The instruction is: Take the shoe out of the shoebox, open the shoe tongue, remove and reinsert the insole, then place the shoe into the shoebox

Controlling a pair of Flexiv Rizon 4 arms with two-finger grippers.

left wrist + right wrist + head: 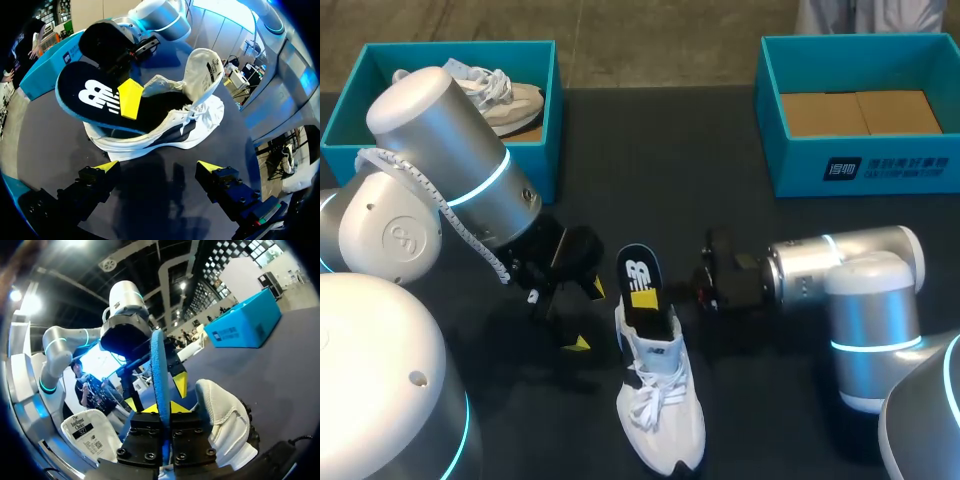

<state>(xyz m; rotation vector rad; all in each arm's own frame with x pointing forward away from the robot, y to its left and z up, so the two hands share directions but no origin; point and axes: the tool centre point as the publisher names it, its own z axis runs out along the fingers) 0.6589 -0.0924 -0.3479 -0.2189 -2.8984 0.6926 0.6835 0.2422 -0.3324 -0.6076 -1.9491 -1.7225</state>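
A white shoe (662, 405) lies on the dark table, toe toward the front edge, its tongue (204, 67) folded up. A dark blue insole (639, 272) with a white logo sticks up out of the heel opening. My right gripper (645, 298) comes in from the right and is shut on the insole, one yellow tip flat on its face. In the right wrist view the insole (160, 370) stands edge-on between the closed fingers of the right gripper (164, 410). My left gripper (159, 167) hangs open just left of the shoe (170, 125), touching nothing.
A teal shoebox (546, 120) at the back left holds another white shoe (495, 95). A second teal box (775, 140) at the back right shows only its cardboard floor. Both arms crowd the shoe from either side.
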